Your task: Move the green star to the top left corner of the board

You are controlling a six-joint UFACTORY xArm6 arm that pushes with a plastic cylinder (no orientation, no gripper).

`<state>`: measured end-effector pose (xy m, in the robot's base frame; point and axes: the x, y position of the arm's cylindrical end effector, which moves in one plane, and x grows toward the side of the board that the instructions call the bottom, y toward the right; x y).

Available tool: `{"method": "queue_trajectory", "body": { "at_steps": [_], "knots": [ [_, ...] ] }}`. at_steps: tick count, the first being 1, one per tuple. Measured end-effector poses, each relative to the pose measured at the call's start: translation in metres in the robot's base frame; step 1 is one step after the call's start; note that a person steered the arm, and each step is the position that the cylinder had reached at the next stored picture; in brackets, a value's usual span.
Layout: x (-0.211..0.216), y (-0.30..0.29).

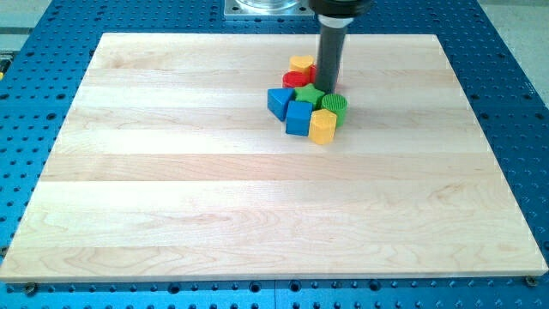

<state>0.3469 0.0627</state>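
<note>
The green star [309, 93] lies in a tight cluster of blocks near the top middle of the wooden board [171, 172]. My tip [327, 88] stands at the star's right side, touching or nearly touching it. Around the star are a yellow heart-shaped block [301, 63] and a red block [294, 79] above it, a blue block [279, 102] to its left, a blue cube [298, 118] below it, a yellow block [322, 126] at the lower right and a green round block [336, 106] to the right.
The board rests on a blue perforated table [497, 51]. The arm's metal base [266, 7] shows at the view's top edge. The board's top left corner [106, 38] is far to the left of the cluster.
</note>
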Motion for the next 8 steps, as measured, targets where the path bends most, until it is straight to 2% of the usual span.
{"method": "queue_trajectory", "body": {
  "at_steps": [5,6,7,8],
  "knots": [
    [0.107,-0.059],
    [0.103,-0.128],
    [0.118,-0.139],
    [0.142,-0.113]
  ]
}}
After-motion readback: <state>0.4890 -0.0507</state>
